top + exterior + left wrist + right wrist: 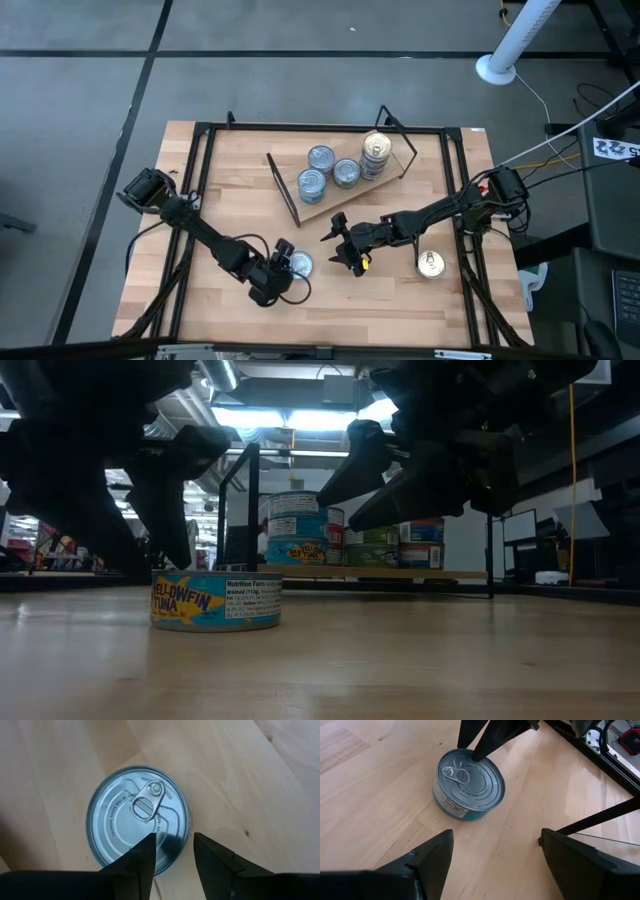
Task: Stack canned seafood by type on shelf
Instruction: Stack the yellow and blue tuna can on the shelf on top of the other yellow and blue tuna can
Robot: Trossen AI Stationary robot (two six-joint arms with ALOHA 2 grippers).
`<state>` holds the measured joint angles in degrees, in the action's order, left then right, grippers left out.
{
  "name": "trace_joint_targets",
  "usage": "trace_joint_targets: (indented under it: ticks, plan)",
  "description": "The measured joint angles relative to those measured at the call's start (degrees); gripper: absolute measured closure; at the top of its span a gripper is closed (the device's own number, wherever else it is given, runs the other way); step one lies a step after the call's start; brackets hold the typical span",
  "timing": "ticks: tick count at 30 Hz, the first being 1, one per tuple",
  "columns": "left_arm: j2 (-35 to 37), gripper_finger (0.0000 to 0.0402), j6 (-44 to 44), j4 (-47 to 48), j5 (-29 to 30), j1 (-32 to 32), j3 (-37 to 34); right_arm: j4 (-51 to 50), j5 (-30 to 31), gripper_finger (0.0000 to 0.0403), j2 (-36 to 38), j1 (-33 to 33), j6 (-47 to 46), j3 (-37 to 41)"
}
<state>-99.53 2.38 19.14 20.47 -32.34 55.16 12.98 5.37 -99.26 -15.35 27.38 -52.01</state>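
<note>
Shelf (345, 190) at the surface's far side already carries several tins; the blue tuna tin (299, 264) sits apart, near the front. My left claw (281, 262) hovers over it, half-spread, gripping nothing: I should centre both fingers across the rim before pinching. My right claw (344, 243) waits beside, spread wide.

The tin (216, 605) reads "YELLOWFIN TUNA" and "Nutrition Facts"; its lid (138, 817) says "CAUTION"; the rest is probably too small.

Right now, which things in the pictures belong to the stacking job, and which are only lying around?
Belong to the job:
- blue tuna tin under the left gripper
- gold tin on the table
- shelf with its tins
- right gripper, open

Only lying around:
- white pole base
- cables beside the table
</note>
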Motion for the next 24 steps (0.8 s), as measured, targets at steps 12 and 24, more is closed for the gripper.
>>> trace_joint_targets:
  ticks: [12, 24]
  plan:
    - [-2.9, 0.0275, 4.02, -1.18, 3.67, -0.74, 0.13, -0.72, 0.0, 0.0104, 0.0, 0.0, 0.0, 0.0]
    - [-3.06, 0.0365, 2.35, -4.6, 5.11, -0.52, -0.02, -0.88, 0.17, 0.0104, 0.0, 0.0, 0.0, 0.0]
